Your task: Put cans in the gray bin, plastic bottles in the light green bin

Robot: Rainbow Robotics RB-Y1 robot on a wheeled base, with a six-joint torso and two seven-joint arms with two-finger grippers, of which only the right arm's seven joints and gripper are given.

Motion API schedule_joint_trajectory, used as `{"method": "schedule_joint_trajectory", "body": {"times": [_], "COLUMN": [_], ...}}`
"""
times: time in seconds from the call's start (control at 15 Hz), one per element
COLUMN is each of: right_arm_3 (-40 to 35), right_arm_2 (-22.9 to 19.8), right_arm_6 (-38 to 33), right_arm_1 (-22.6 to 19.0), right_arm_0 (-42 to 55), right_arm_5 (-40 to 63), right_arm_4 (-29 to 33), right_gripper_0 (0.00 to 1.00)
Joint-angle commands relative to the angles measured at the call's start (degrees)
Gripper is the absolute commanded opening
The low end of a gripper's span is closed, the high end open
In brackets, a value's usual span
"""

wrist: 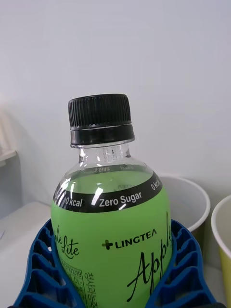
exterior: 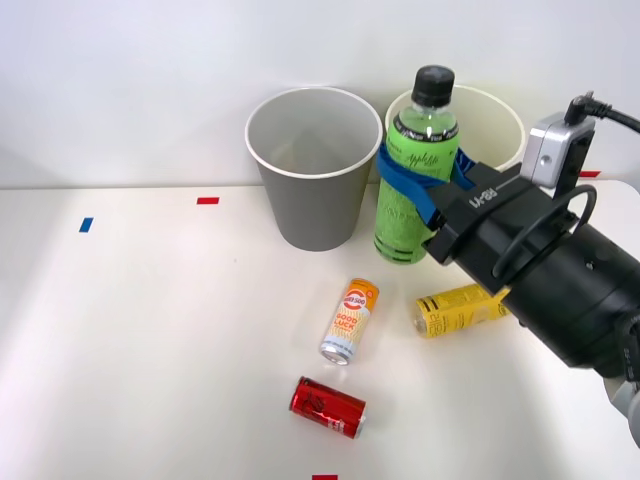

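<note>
Pincer [exterior: 420, 180] clamped around upright green-label bottle [exterior: 413, 170]

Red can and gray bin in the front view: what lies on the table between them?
The white-and-orange can lies on its side between the red can and the gray bin, touching neither; the front view shows this.

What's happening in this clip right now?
The right pincer is clamped around the green-label bottle, holding it upright in front of the light green bin. The gray bin stands beside it with nothing visible inside. On the table lie the yellow-label bottle, the white-and-orange can and the red can, none sorted yet.
</note>
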Motion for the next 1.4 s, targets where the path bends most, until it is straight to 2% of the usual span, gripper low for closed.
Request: {"method": "schedule_joint_trajectory", "body": {"times": [0.07, 0.33, 0.67, 0.8, 1.07, 1.4], "right_arm_3": [6.0, 14.35, 24.64, 29.12, 38.26, 43.36], "right_arm_2": [-1.61, -5.03, -9.6, -11.27, -12.15, -13.56], "right_arm_6": [-0.48, 0.04, 0.13, -0.04, 0.75, 1.54], "right_arm_1": [3.54, 7.93, 12.42, 13.03, 13.21, 13.21], "right_arm_0": [-6.19, -14.8, -24.82, -27.9, -32.64, -35.28], "right_arm_5": [-3.57, -6.12, -7.18, -8.14, -14.03, -16.05], "right_arm_4": [-1.36, -0.75, 9.27, 12.96, 13.32, 19.12], "right_gripper_0": [0.0, 0.0, 0.0, 0.0, 0.0, 0.0]}}
